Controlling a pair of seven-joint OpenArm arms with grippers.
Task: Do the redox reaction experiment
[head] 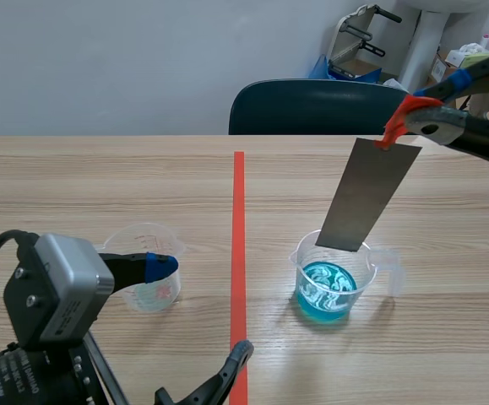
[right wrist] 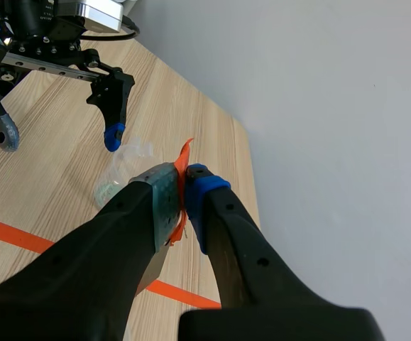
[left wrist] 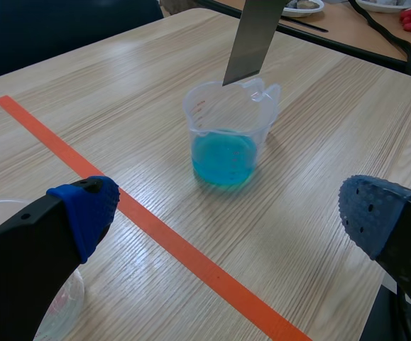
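Note:
A clear beaker (head: 332, 285) holding blue liquid (left wrist: 224, 158) stands right of the orange line. Above it hangs a grey metal strip (head: 367, 196), its lower end just over the beaker's rim (left wrist: 251, 39). My right gripper (head: 420, 118) is shut on the strip's top end, which carries an orange tag (right wrist: 182, 186). A clear beaker (head: 147, 278) with a little pale liquid sits left of the line. My left gripper (head: 200, 308) is open, with one blue pad (left wrist: 86, 212) over the left beaker's rim and the other pad (left wrist: 377, 217) wide apart from it; nothing lies between them.
The orange tape line (head: 238, 245) runs down the middle of the wooden table. A dark blue chair (head: 316, 106) stands at the far edge. Boxes and gear (head: 371, 42) fill the back right corner. In the right wrist view, the left arm (right wrist: 56, 57) is ahead.

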